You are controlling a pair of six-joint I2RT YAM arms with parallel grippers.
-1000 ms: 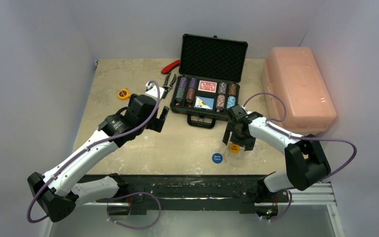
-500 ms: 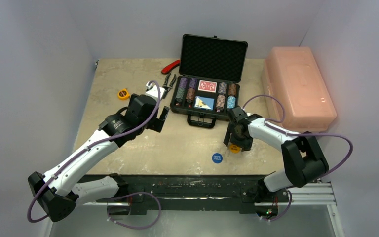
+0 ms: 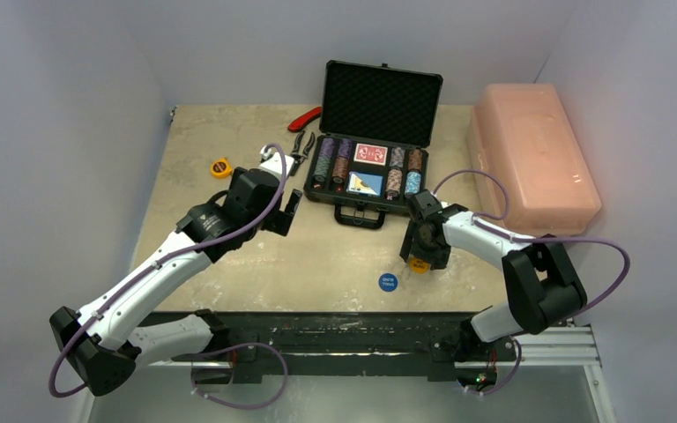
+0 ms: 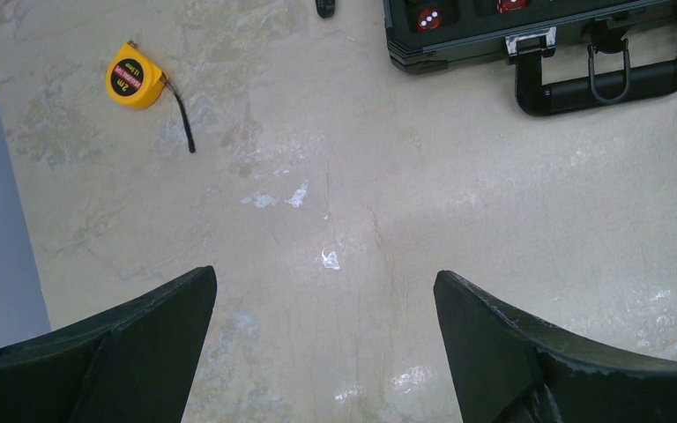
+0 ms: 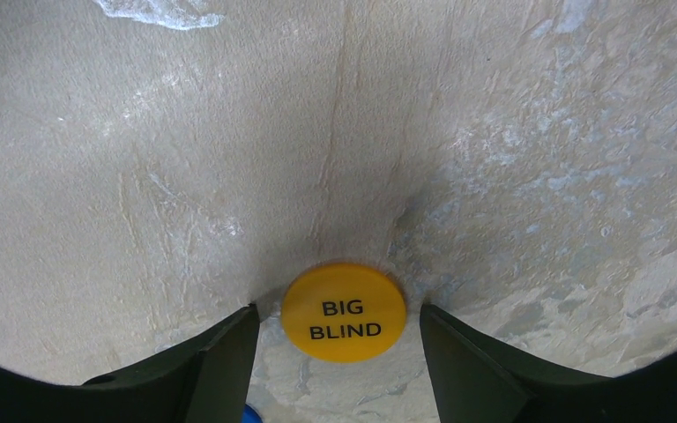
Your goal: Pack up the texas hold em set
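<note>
Within the last second the right gripper (image 5: 337,310) has been brought down around the orange disc (image 5: 344,300), which lies on the table (image 3: 335,256) at 5 o'clock from the open case (image 3: 357,204). The disc is bracketed by spread fingers and not yet pinched, so a pickup is judged imminent. The left gripper (image 4: 324,282) is held agape, empty.

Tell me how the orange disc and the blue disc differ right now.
The orange disc lies inside the open right hand; the blue disc lies free, closer to the near edge of the table. The orange disc reads BIG BLIND; the blue disc's white lettering is too small to read. Both are flat round discs lying on the table, outside the briefcase.
</note>
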